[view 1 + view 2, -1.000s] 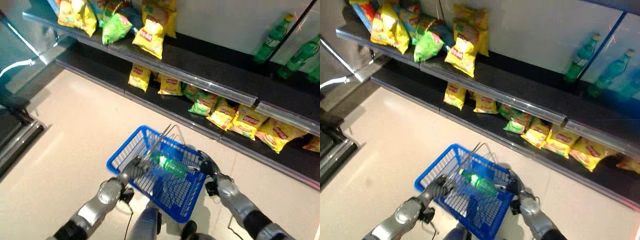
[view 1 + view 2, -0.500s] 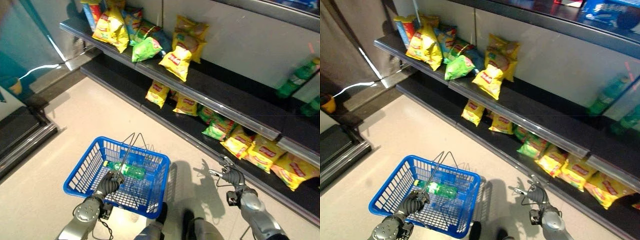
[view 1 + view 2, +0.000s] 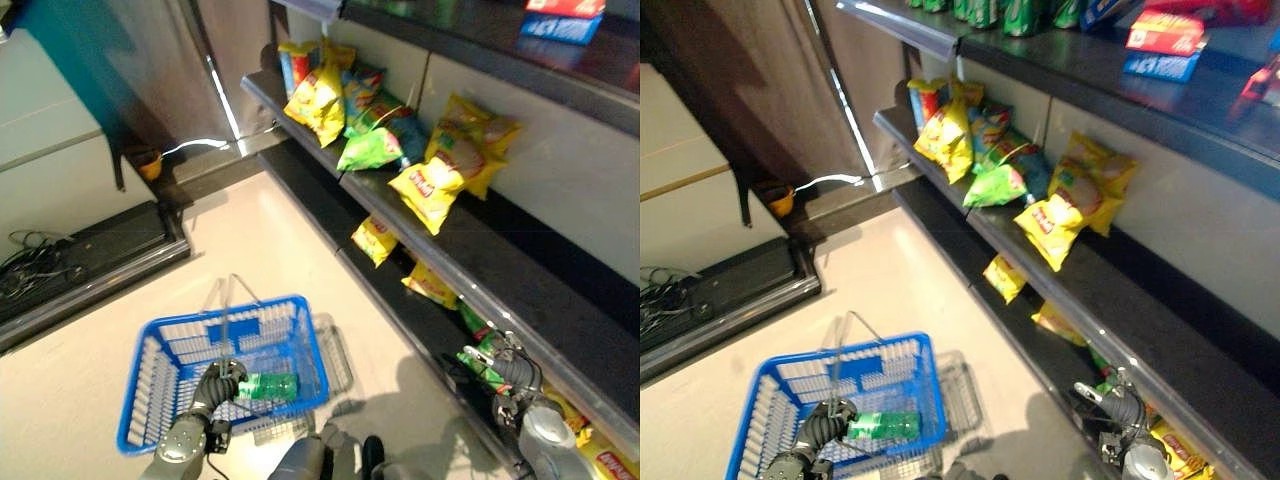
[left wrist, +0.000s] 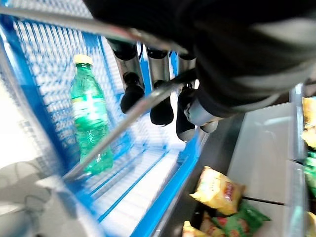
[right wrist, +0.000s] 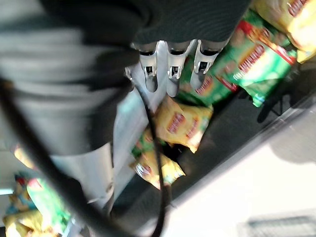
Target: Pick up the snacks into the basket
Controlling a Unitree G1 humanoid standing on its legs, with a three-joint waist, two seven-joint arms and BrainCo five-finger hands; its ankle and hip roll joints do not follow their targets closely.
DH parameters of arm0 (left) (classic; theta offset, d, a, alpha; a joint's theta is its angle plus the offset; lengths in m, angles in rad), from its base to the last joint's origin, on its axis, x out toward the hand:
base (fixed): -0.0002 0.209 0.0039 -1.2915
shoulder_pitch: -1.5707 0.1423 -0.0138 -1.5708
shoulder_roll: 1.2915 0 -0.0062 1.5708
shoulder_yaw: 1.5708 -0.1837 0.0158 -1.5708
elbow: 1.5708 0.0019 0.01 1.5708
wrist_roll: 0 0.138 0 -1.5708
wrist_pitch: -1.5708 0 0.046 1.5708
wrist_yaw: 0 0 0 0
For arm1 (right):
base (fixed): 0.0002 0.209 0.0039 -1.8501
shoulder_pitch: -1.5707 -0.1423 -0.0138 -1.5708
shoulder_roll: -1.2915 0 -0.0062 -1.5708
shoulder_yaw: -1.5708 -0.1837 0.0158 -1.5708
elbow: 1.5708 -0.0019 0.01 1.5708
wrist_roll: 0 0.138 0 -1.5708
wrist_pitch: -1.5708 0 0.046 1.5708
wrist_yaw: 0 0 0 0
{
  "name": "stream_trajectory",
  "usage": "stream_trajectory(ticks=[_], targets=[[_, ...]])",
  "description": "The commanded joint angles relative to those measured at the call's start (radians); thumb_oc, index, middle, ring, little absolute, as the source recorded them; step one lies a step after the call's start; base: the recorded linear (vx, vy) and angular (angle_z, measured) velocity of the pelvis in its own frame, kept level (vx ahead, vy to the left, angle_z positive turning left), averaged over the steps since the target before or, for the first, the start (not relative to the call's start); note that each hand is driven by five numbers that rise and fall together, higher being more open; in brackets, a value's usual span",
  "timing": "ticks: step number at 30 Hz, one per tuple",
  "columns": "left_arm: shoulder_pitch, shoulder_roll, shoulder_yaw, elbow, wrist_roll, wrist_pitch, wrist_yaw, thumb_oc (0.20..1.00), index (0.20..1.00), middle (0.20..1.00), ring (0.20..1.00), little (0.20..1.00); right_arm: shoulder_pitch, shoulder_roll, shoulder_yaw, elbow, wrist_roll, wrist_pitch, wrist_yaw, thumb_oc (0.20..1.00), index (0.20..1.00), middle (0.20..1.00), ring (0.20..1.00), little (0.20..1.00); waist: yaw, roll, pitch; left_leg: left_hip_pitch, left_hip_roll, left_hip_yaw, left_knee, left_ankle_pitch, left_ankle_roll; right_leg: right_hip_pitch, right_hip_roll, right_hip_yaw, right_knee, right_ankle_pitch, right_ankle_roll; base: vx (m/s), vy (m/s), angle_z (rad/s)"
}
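Left hand (image 3: 215,388): fingers curled round the wire handle (image 4: 133,111) of the blue basket (image 3: 160,360), at its near rim.
Basket: hanging from the left hand, a green bottle (image 3: 268,386) lying inside; no snack bag seen in it.
Right hand (image 3: 505,372): by the lower shelf (image 3: 420,320), fingers relaxed and straight, holding nothing; partly blurred.
Snacks: yellow and green bags (image 5: 183,122) just past the right hand's fingertips, some cut off by the shelf edge.
Upper shelf (image 3: 480,250): more snack bags (image 3: 430,188) farther off.
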Motion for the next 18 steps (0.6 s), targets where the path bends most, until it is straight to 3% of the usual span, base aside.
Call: stream_trajectory(ticks=[1,3,4,5,6,8,10,15,16,17,18], targets=[[-0.061,0.051,0.032,-0.177,0.056,-0.109,0.024,0.2,0.2,0.2,0.2,0.2,-0.095,-0.065,0.042,-0.04,0.01,-0.035,-0.041,1.0,1.0,1.0,1.0,1.0,0.037,-0.009,0.016,0.172,0.084,-0.099,-0.415,0.122,0.018,0.075,-0.007,0.036,-0.088,0.011,0.177,0.21,0.05,-0.74],[-0.047,0.065,0.05,-0.182,0.049,-0.11,0.049,0.2,0.2,0.2,0.2,0.2,-0.169,-0.092,0.07,-0.025,-0.003,-0.025,-0.058,1.0,1.0,1.0,1.0,1.0,0.068,0.0,0.017,0.16,0.14,-0.227,-0.574,0.203,0.002,0.079,0.017,0.088,-0.045,-0.013,0.177,0.25,0.099,-0.96],[-0.047,0.065,0.052,-0.182,0.049,-0.11,0.049,0.2,0.2,0.2,0.2,0.2,-0.173,-0.093,0.072,-0.022,-0.003,-0.025,-0.058,1.0,1.0,1.0,1.0,1.0,0.067,-0.002,0.018,0.165,0.142,-0.225,-0.584,0.207,0.0,0.077,0.017,0.089,-0.039,-0.017,0.175,0.28,0.181,-1.14],[-0.041,0.078,0.064,-0.184,0.045,-0.106,0.058,0.2,0.2,0.2,0.2,0.2,-0.22,-0.112,0.078,-0.011,0.002,-0.014,-0.06,1.0,1.0,1.0,1.0,1.0,0.076,0.008,0.022,0.156,0.152,-0.217,-0.588,0.228,-0.015,0.083,0.014,0.115,-0.002,-0.043,0.176,0.25,0.22,-0.92],[-0.028,0.089,0.069,-0.187,0.046,-0.106,0.062,0.2,0.2,0.2,0.2,0.2,-0.253,-0.114,0.088,-0.014,-0.002,-0.009,-0.068,1.0,1.0,1.0,1.0,1.0,0.087,0.012,0.024,0.184,0.153,-0.205,-0.585,0.199,-0.007,0.08,0.015,0.13,0.035,-0.074,0.181,0.26,0.32,-0.95],[-0.023,0.094,0.079,-0.197,0.045,-0.106,0.066,0.2,0.2,0.2,0.2,0.2,-0.286,-0.118,0.095,-0.016,0.004,-0.009,-0.073,1.0,1.0,1.0,1.0,1.0,0.104,0.013,0.03,0.179,0.151,-0.204,-0.58,0.198,-0.006,0.057,0.015,0.146,0.06,-0.068,0.185,0.07,0.249,-1.2],[-0.054,0.146,0.08,-0.197,0.053,-0.125,0.09,0.2,0.2,0.2,0.2,0.2,-0.415,-0.156,0.109,0.027,0.023,-0.008,-0.097,1.0,1.0,1.0,1.0,1.0,0.122,0.01,0.072,0.138,0.116,-0.143,-0.542,0.183,0.002,-0.006,-0.037,0.162,0.086,-0.057,0.214,0.06,0.349,-1.57],[-0.055,0.174,0.102,-0.199,0.019,-0.146,0.127,0.2,0.2,0.2,0.2,0.2,-0.596,-0.223,0.151,0.11,0.024,0.004,-0.133,1.0,1.0,1.0,1.0,1.0,0.148,0.014,0.104,0.116,0.1,-0.064,-0.557,0.165,0.012,-0.036,-0.083,0.137,0.022,-0.001,0.242,0.03,0.208,-0.31],[-0.04,0.171,0.129,-0.212,-0.015,-0.154,0.159,0.2,0.2,0.2,0.2,0.2,-0.732,-0.244,0.193,0.176,0.033,0.009,-0.149,1.0,1.0,1.0,1.0,1.0,0.195,-0.007,0.123,0.111,0.116,-0.006,-0.583,0.157,0.003,-0.083,-0.125,-0.022,-0.012,0.065,0.25,-0.02,0.083,-0.67],[-0.031,0.166,0.141,-0.223,-0.02,-0.154,0.167,0.2,0.2,0.2,0.2,0.2,-0.774,-0.248,0.216,0.203,0.041,0.012,-0.151,1.0,1.0,1.0,1.0,1.0,0.208,-0.02,0.121,0.104,0.122,0.013,-0.597,0.16,0.001,-0.079,-0.14,-0.103,-0.047,0.081,0.251,0.01,0.064,-0.82],[-0.025,0.164,0.152,-0.238,-0.01,-0.15,0.169,0.2,0.2,0.2,0.2,0.2,-0.808,-0.253,0.217,0.236,0.06,0.014,-0.149,1.0,1.0,1.0,1.0,1.0,0.204,-0.018,0.119,0.089,0.12,0.01,-0.597,0.17,0.004,-0.074,-0.139,-0.104,-0.073,0.08,0.254,0.08,-0.046,-0.88]])
